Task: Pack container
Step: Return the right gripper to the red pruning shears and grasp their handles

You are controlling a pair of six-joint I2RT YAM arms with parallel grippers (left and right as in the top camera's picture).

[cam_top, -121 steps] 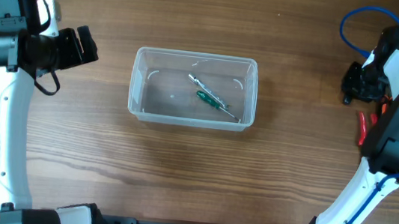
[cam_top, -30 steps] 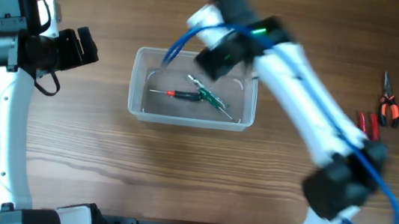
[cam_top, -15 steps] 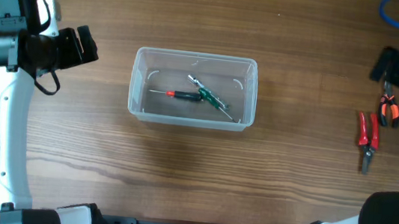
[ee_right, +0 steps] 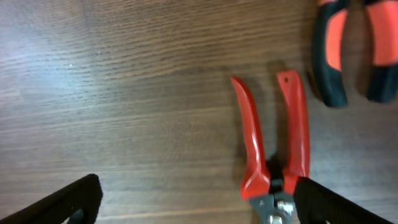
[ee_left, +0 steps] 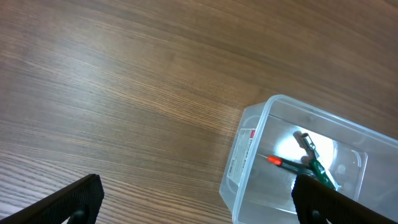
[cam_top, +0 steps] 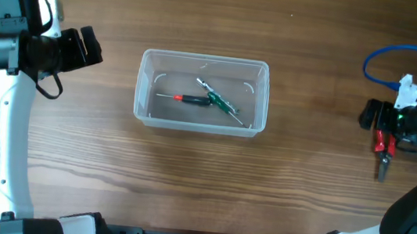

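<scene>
Right jaws spread open and empty, directly over red-handled pliers (ee_right: 273, 155) lying on the tabletop (cam_top: 186, 177); orange-black pliers (ee_right: 354, 56) just beside. Left jaws open, empty, well apart from the container (cam_top: 143, 86) mid-tabletop, which holds a red-and-black screwdriver (cam_top: 188, 98) and a green-handled tool (cam_top: 218, 101).

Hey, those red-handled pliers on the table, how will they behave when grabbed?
The red pliers look like rigid metal, probably heavy for their size. Handles are spread, so they may pivot shut under a squeeze. Lying flat, they're unlikely to roll.
</scene>
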